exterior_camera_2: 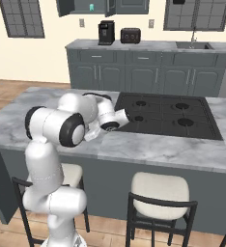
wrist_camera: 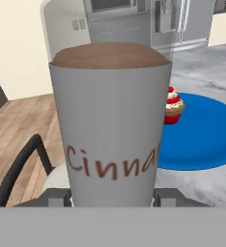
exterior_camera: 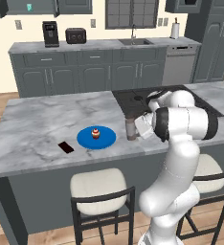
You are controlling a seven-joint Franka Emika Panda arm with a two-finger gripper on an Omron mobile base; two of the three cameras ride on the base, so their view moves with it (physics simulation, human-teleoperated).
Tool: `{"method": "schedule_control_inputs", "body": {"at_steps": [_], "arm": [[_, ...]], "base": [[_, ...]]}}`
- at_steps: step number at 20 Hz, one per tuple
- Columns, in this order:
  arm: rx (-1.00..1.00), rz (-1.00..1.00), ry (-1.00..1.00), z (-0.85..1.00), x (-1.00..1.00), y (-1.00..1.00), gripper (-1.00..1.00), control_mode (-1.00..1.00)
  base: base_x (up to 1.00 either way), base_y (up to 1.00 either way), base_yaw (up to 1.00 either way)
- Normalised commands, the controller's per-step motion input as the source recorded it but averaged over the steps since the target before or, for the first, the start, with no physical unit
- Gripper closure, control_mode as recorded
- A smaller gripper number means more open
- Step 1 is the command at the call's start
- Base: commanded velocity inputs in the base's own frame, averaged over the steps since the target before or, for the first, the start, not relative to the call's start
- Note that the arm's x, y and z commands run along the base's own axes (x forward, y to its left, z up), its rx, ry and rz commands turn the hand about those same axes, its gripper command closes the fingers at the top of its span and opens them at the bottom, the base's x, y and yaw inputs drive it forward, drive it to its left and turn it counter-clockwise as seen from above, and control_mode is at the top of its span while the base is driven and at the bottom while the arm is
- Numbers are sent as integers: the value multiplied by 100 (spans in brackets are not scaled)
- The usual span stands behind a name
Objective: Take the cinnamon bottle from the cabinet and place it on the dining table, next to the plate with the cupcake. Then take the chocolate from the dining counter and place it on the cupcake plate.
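Hand view: cylindrical cinnamon bottle, seemingly gripped; round glossy plate

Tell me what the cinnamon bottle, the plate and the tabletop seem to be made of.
Cinnamon bottle: probably clear glass or plastic; brown powder shows through above a matte grey-white label with red lettering.
Plate: uniform bright blue, smooth, possibly glazed ceramic or plastic; the look leaves it open.
Tabletop: white with grey veins, looks like polished marble.

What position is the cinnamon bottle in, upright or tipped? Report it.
Upright. The cinnamon bottle stands vertical at the marble dining table beside the blue plate, gripper closed around it.
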Motion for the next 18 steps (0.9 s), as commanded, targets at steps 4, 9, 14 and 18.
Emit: {"method": "schedule_control_inputs", "body": {"at_steps": [4, 9, 14, 18], "arm": [[1, 0, -3, -23, 50, 3, 100, -100], [0, 0, 0, -33, 42, 9, 100, -100], [0, 0, 0, -34, 30, 11, 100, -100], [0, 0, -3, -28, 42, 4, 100, -100]], "base": [[0, 0, 0], [0, 0, 0], [0, 0, 0], [0, 0, 0]]}}
